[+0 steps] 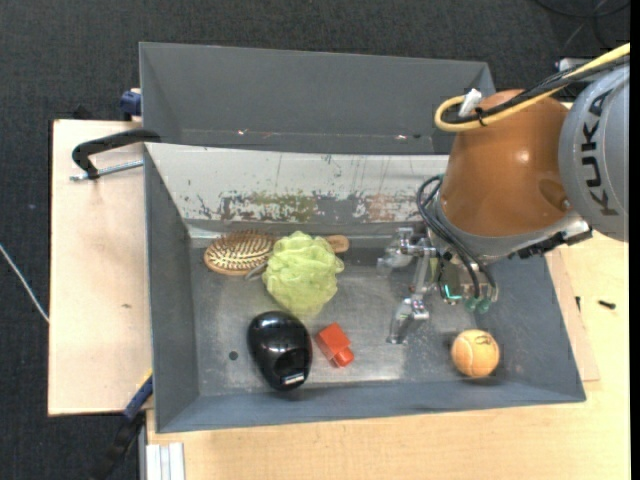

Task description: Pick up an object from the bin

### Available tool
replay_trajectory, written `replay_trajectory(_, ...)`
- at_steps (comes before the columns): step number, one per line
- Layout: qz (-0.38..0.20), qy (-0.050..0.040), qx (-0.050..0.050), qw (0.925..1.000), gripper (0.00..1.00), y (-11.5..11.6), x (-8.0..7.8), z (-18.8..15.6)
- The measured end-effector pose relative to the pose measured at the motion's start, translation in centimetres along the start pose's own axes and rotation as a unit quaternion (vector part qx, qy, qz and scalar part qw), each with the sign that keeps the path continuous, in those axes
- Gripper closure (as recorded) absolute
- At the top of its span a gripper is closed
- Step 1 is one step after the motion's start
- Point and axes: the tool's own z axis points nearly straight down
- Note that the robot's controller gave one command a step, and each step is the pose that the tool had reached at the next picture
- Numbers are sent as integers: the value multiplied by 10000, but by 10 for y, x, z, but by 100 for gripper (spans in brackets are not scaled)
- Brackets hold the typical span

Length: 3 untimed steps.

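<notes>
My gripper (pixel 391 298) hangs over the right half of the bin floor, its two metal fingers spread open with nothing between them. Just below and to its right lies a yellow-orange ball (pixel 475 354), near the front right corner. A small orange block (pixel 336 346) rests on the floor a little left of the lower fingertip, apart from it. To the left of the upper finger sits a light green mesh puff (pixel 302 272).
A black rounded thing like a computer mouse (pixel 279 349) lies at the front, left of the orange block. A wooden hairbrush (pixel 240 253) lies against the back wall, partly under the green puff. The arm's orange cover overhangs the bin's right rear corner.
</notes>
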Motion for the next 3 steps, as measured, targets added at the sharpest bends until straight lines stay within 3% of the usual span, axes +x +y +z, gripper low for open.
replay_trajectory(2,-211,-69,6,9998,0,7,-12,9)
replay_trajectory(3,-1292,-98,-5,9916,0,79,-84,47)
